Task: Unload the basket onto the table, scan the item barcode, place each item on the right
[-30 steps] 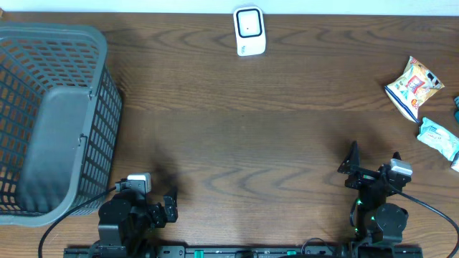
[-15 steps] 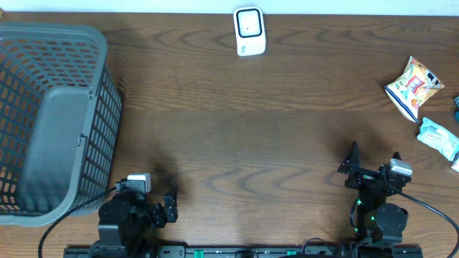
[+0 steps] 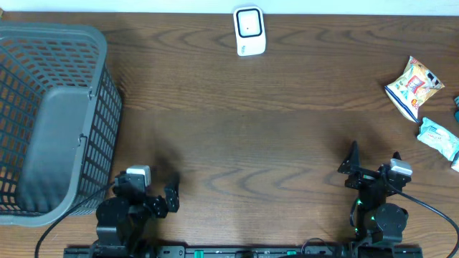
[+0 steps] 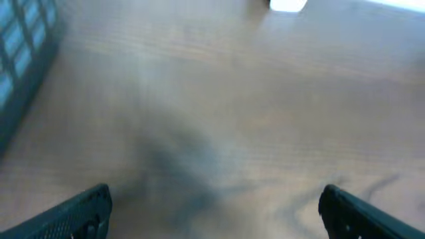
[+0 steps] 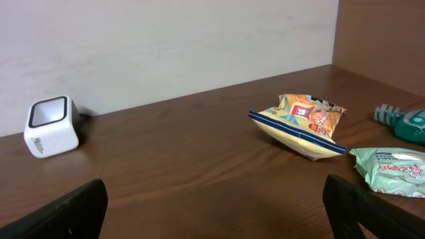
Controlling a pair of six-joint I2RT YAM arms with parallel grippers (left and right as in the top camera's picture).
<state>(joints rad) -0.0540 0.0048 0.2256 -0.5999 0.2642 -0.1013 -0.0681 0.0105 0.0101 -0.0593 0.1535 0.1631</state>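
I reckoned the glossy snack bag [image 3: 414, 87] could slip from a loose pinch, or crumple over its barcode before reaching the scanner [image 3: 249, 31] at the desk's far edge. It lay puffed, yellow with blue trim, near the right edge. The left hand [image 3: 152, 193] and right hand [image 3: 373, 163] stood wide open, empty.

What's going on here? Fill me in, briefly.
Nothing is being handled yet. Both arms sit at the near edge of the table, with the left end effector and the right end effector open and empty. The scanner stands untouched at the far edge. A snack bag and a packet lie at the right edge. A basket stands at the left. No barcode scan has begun.
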